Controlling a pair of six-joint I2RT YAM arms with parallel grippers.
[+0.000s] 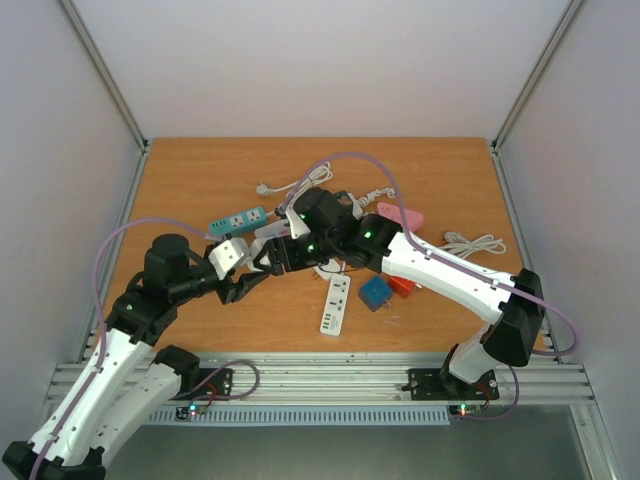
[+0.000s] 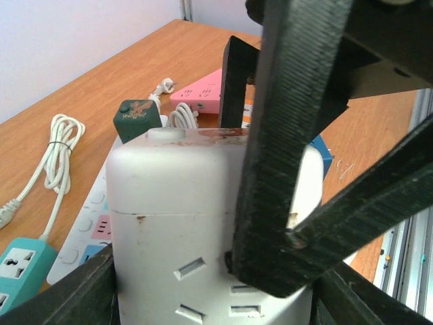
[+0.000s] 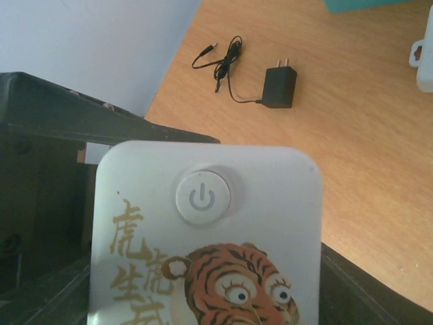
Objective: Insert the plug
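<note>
- A wooden tabletop (image 1: 200, 180) is shown, orange-brown in colour.
- A teal power strip (image 1: 238, 221) is laid left of centre.
- A white power strip (image 1: 335, 305) is laid near the middle, with a blue adapter (image 1: 376, 293) just to its right.
- A pink power strip (image 1: 402, 216) and a coiled white cable (image 1: 474, 243) are set further right.
- A black charger (image 3: 279, 88) is seen lying with its thin lead.

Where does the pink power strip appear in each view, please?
Top external: pink strip right of centre, mid-table.
Left wrist: upper middle, far on the table.
Right wrist: not in it.
Landmark: teal strip, left of centre on top, bottom left in left wrist.
</note>
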